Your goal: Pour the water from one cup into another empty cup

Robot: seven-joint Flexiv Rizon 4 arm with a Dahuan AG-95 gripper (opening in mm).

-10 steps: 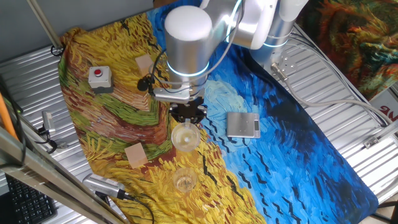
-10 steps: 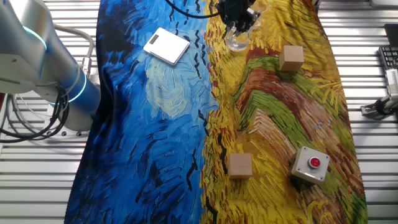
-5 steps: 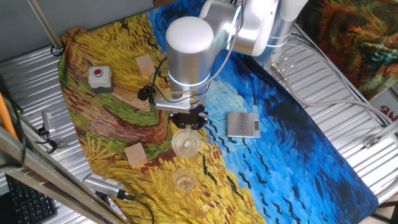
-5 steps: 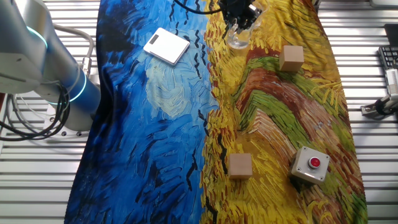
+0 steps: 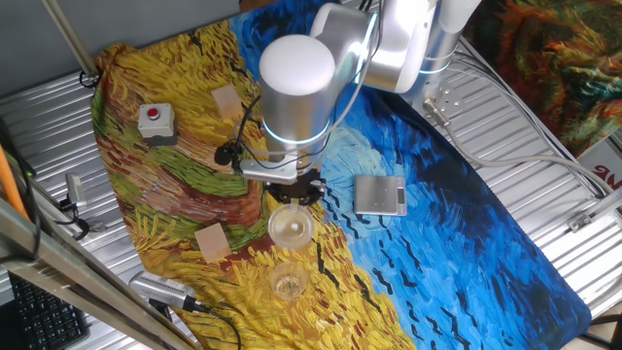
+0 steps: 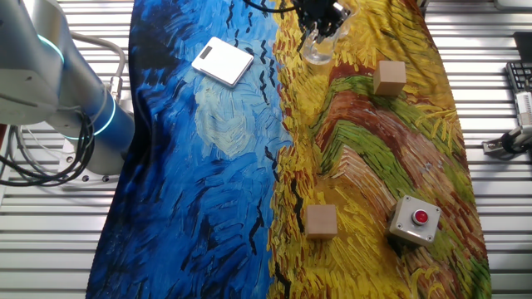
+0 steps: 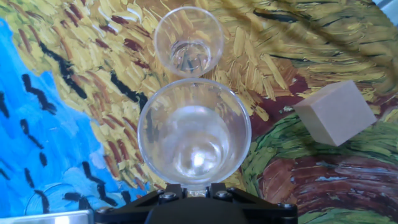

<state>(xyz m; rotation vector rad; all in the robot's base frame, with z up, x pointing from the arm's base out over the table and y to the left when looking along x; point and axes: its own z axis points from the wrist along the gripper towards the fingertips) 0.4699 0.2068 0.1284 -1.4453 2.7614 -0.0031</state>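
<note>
The one cup (image 5: 290,227), a tall clear tumbler, is held upright above the yellow part of the painted cloth, and in the hand view (image 7: 194,140) it fills the centre. Glints of water (image 7: 193,152) show at its bottom. My gripper (image 5: 292,192) is just behind it, shut on its near wall at the rim; its black fingers (image 7: 189,190) meet on the glass at the bottom edge of that view. The other fixed view shows the gripper (image 6: 321,18) over the cup (image 6: 317,51) at the top edge. The another empty cup (image 5: 289,283), shorter and smaller, stands right beyond the tumbler (image 7: 188,42).
A wooden cube (image 5: 212,241) lies to the left of the cups (image 7: 336,112), and another (image 5: 225,100) lies farther back. A red-button box (image 5: 155,123) sits at the far left. A grey scale (image 5: 379,194) lies on the blue cloth to the right.
The arm and the tumbler have shifted slightly toward the small cup. The small cup has not moved.
</note>
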